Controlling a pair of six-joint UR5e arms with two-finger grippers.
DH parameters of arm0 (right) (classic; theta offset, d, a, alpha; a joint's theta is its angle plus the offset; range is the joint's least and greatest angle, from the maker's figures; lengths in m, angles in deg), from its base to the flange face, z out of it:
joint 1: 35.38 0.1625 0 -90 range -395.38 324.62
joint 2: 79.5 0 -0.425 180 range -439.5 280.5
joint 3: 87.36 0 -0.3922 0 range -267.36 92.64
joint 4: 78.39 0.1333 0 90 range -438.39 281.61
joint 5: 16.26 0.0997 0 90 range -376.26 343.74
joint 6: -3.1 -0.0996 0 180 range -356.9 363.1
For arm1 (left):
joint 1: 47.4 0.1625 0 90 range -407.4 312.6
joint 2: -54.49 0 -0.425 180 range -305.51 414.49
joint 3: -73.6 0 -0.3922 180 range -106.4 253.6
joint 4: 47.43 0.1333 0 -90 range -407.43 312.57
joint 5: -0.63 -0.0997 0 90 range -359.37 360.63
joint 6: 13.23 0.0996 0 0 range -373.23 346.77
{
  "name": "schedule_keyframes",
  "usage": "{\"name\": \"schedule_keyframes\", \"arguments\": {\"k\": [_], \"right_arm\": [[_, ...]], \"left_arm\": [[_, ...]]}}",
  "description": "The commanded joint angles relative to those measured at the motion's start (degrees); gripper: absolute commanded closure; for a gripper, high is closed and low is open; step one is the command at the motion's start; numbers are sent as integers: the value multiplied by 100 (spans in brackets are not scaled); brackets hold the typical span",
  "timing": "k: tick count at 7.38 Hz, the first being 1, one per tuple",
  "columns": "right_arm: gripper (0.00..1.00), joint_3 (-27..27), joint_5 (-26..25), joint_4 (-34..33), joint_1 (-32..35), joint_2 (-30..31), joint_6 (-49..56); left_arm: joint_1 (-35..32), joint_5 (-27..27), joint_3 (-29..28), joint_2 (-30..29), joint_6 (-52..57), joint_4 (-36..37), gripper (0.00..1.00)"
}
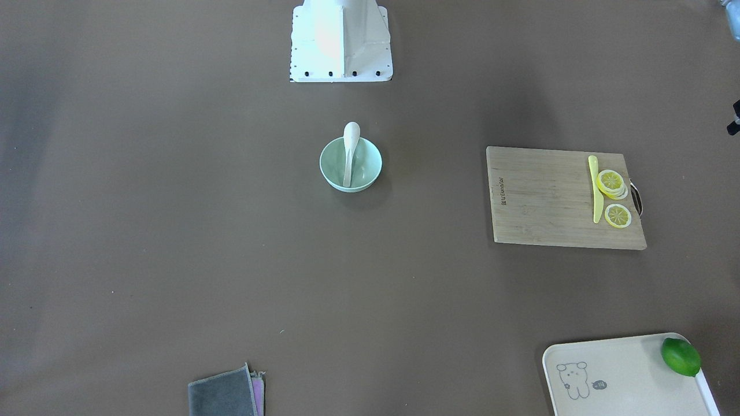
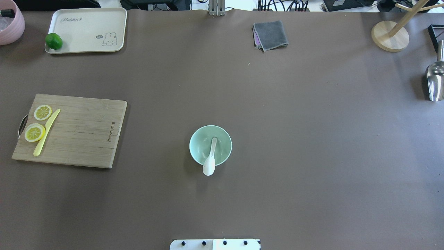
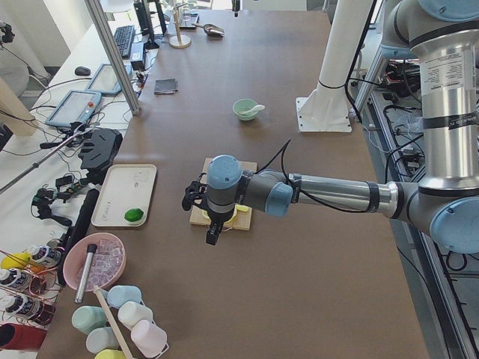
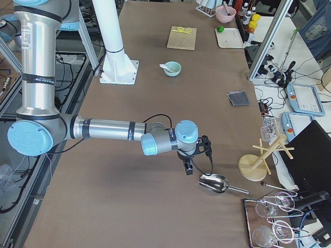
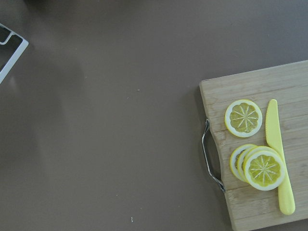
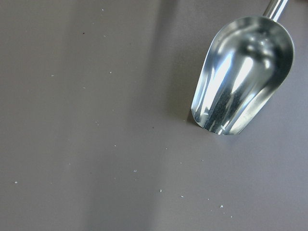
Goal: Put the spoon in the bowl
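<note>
Front-facing view: the spoon [image 1: 349, 151] lies in the bowl [image 1: 373, 176]. Its handle runs down into the bowl's hollow and its scoop rests on the rim, overhanging the side toward the robot base. The long axis points straight to and from the base. Only a bit of the left gripper shows here, at the right edge.

Overhead view: same finding. The handle tip sits near the bowl's middle and the scoop juts past the rim. I judge the task as good as done.

Left side view: the left gripper [image 3: 213, 235] hangs well apart from the bowl, beside the cutting board [image 3: 196, 217]. I cannot tell how wide its fingers stand.

Right side view: the right gripper [image 4: 189, 168] hangs well apart from the bowl on the other side, just beside a metal scoop [image 4: 213, 183]. Its finger state cannot be told either.

Left wrist view: board, lemon slices [image 5: 255, 154], yellow knife [image 5: 278, 161] and the corner of a white rack only.

Right wrist view: the metal scoop only.

Judgement: the left arm looks slightly nearer the bowl if any nudge were wanted.
</note>
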Motion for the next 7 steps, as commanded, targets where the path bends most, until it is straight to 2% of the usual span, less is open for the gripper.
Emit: {"name": "schedule_keyframes", "arguments": {"k": [1, 7], "right_arm": [[0, 44, 1, 20, 5, -63, 0], [0, 105, 27, 73, 110, -64, -79]], "left_arm": [[-19, 13, -296, 12, -23, 8, 2], [-28, 40, -386, 3, -23, 17, 2]]}}
